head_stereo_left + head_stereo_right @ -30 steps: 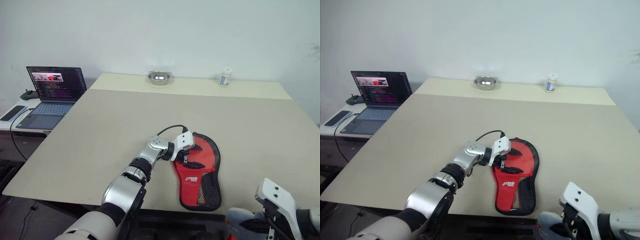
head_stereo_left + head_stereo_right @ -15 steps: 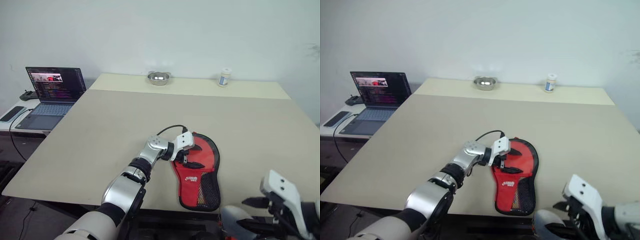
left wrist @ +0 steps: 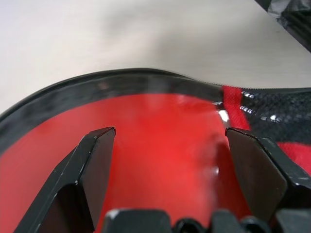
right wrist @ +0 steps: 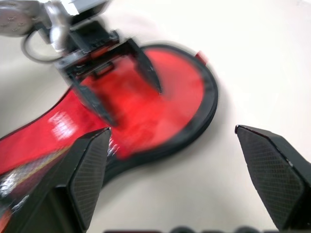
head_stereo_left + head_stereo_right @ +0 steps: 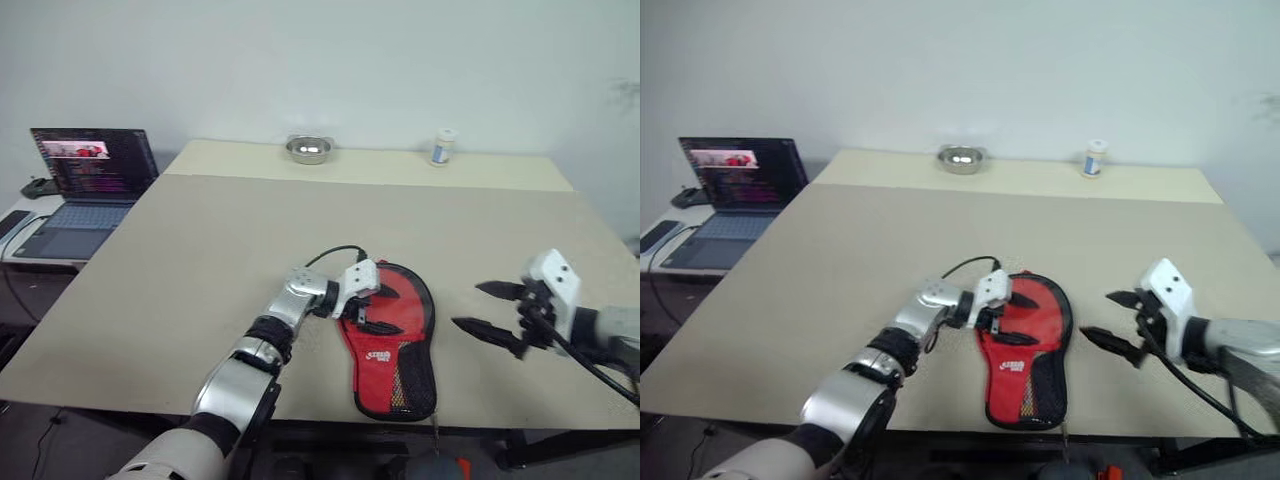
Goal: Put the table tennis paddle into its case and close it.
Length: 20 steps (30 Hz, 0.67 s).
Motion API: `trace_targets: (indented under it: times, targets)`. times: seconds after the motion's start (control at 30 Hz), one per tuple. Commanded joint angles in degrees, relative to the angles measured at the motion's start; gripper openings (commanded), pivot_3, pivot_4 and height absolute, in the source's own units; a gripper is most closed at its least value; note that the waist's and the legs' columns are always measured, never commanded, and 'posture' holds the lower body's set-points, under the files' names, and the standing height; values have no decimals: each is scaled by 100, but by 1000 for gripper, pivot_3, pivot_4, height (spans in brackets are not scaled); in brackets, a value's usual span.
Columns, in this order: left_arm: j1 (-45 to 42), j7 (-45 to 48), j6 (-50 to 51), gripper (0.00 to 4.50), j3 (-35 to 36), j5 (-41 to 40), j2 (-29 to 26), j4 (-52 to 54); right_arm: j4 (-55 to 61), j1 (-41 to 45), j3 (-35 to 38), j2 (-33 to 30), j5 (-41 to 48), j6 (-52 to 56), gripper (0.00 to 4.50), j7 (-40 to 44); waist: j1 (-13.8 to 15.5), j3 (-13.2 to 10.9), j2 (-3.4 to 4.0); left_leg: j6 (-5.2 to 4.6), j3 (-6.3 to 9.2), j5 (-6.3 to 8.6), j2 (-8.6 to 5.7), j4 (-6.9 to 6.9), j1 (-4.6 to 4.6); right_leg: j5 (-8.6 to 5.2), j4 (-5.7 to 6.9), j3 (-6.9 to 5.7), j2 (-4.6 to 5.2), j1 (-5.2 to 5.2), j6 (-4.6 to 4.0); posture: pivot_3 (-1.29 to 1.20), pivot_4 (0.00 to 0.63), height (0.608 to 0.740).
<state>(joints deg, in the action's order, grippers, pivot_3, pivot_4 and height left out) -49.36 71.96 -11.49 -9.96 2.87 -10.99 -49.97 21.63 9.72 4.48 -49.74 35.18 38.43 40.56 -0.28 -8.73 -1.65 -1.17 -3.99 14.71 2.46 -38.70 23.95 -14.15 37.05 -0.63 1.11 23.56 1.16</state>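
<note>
The case [image 5: 396,345] lies flat on the table [image 5: 200,250] near its front edge, red face up with a white logo, a black mesh patch and black edging. The paddle is hidden. My left gripper [image 5: 368,306] hovers over the case's round end, open, and the left wrist view has its fingers [image 3: 95,160] spread above the red fabric [image 3: 160,126]. My right gripper [image 5: 470,305] is open just above the table, a short way to the right of the case and pointing at it. The right wrist view shows the case [image 4: 165,92] and the left gripper beyond its own fingers [image 4: 87,170].
An open laptop [image 5: 85,180] sits on a side desk at the far left. A metal bowl [image 5: 308,149] and a small white bottle [image 5: 441,147] stand along the table's far edge. Bare tabletop surrounds the case.
My right arm has come up from below the table's front edge to beside the case, and its gripper has opened. The left gripper stays open over the case. The camera has shifted.
</note>
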Motion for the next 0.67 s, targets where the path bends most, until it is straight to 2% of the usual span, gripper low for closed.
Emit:
trace_targets:
  times: [0.03,0.2,0.3,0.4,0.53,0.67]
  targets:
    - [592,-179,920,3965,313,-522,-297,1615,-1146,683,-362,374,-583,-917,4475,492,-12,-17,22,0,0,0,0,3,1,-1,2,-2,-5,2,-1,0,150,740]
    - [1795,-494,2500,3965,619,-1136,-892,4025,-2920,1318,-410,931,-1011,-1877,4475,1009,39,-44,49,2,-8,0,0,6,3,14,4,0,-9,6,-27,0,150,740]
    - [2174,-769,2971,3965,734,-1328,-1157,4745,-3300,1333,-268,865,-1044,-2114,4475,1386,74,-51,55,5,-6,1,-4,6,8,13,3,-3,-3,7,-26,0,150,740]
    - [2320,-965,3171,3965,873,-1504,-1351,5020,-3275,1260,-79,759,-969,-2091,4475,1547,78,-53,59,5,-10,1,-8,-1,6,14,6,0,4,6,-25,0,150,740]
    - [2137,-991,2943,3965,777,-1442,-1496,4643,-2734,913,281,683,-782,-1797,4475,1459,82,-53,60,5,-12,1,-8,-4,-4,14,8,1,4,-3,-23,0,150,740]
    - [1973,-1136,2775,3965,617,-1349,-1414,4269,-2151,538,387,664,-809,-1521,4475,1267,66,-53,60,5,-13,0,1,-6,-12,15,15,2,4,-6,-24,0,150,740]
